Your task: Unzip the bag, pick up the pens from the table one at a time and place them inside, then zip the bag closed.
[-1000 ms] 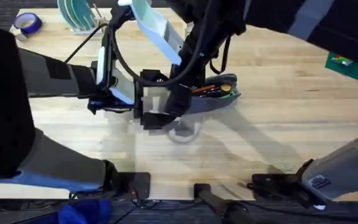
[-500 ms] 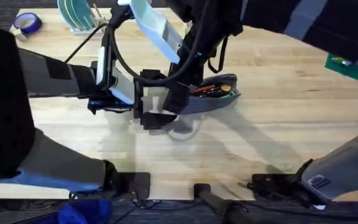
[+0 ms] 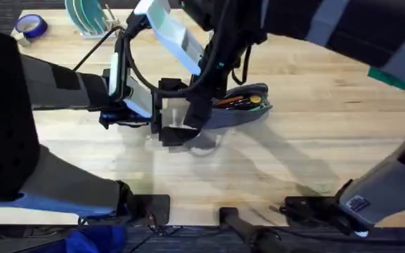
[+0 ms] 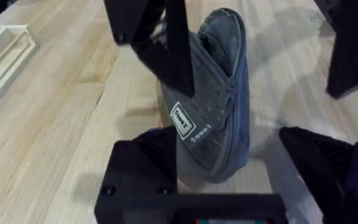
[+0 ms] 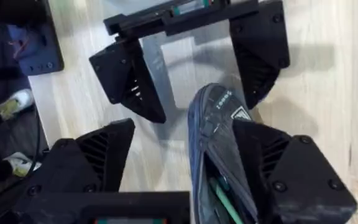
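Only the right arm's dark upper links had shifted slightly; the grey-blue fabric pencil pouch [image 3: 241, 105] stayed mid-table, pens [image 3: 234, 100] inside. Both grippers, left gripper [image 4: 229, 168] and right gripper [image 5: 185, 162], stood spread apart around its end, gripping nothing. Soft, light cloth probably crumples; pinch near the zipper.

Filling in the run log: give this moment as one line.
stage: zipping | bag: on table, pens inside | left gripper: open, around bag end | right gripper: open, astride bag
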